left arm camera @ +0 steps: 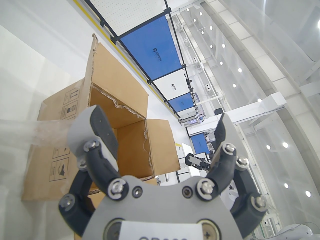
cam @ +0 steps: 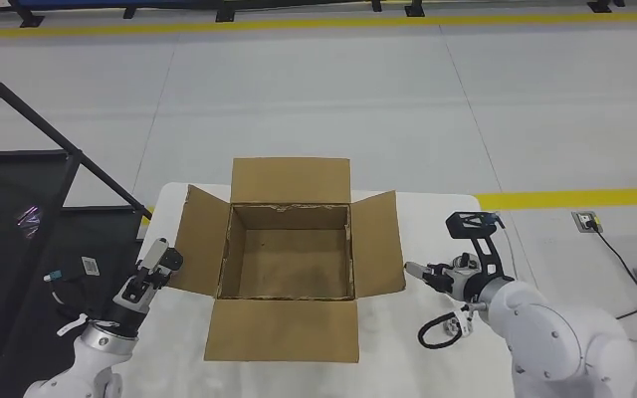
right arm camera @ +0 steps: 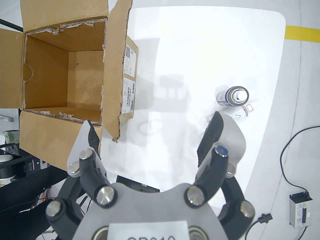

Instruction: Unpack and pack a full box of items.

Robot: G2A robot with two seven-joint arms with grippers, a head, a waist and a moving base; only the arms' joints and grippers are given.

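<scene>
An open cardboard box (cam: 284,343) stands mid-table with all its flaps spread, and only its bare brown floor shows inside. My left gripper (cam: 164,259) hovers open beside the box's left flap, facing the box (left arm camera: 125,96). At the box's right side my right gripper (cam: 411,269) is open with nothing between its fingers. In the right wrist view a spray can (right arm camera: 235,96) stands upright on the table past the gripper (right arm camera: 152,126). A small clear bottle (right arm camera: 246,108) lies next to it, partly behind one finger (right arm camera: 212,133). The box (right arm camera: 65,6) is beside them.
The white table (cam: 398,348) has a rounded far right corner (right arm camera: 277,16). A black frame and cloth (cam: 40,229) stand off the table's left. A power adapter (right arm camera: 300,211) with its cable lies on the floor to the right.
</scene>
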